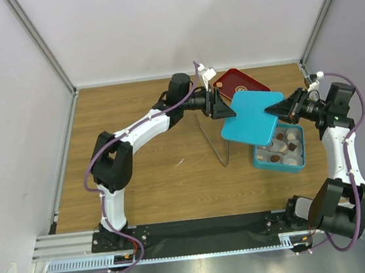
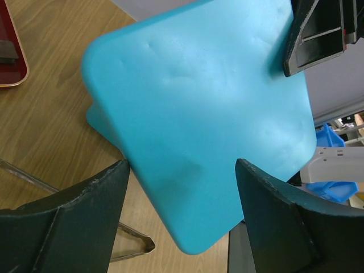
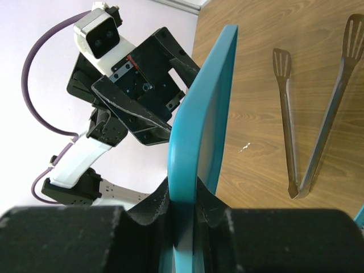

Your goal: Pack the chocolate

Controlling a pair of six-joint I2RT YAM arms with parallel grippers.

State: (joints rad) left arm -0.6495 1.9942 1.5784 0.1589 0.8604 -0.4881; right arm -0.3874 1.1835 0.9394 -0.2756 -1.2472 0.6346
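Several small brown, tan and cream chocolates (image 1: 283, 145) lie in the compartments of the teal box (image 1: 262, 161) at the right. My right gripper (image 1: 274, 109) is shut on the edge of the teal lid (image 1: 250, 121) and holds it tilted in the air, partly over the box. In the right wrist view the lid's rim (image 3: 200, 125) is pinched between the pads, with the gripper (image 3: 183, 196) closed on it. My left gripper (image 1: 224, 107) is open at the lid's left edge, nearer the front left corner. In the left wrist view, the gripper (image 2: 182, 165) has one finger on each side of the lid's corner (image 2: 199, 114), without clamping it.
A dark red tray (image 1: 239, 80) lies behind the lid, and its edge shows in the left wrist view (image 2: 10, 51). Metal tongs (image 1: 213, 136) lie on the wooden table left of the box; they also show in the left wrist view (image 2: 132, 242) and the right wrist view (image 3: 318, 114).
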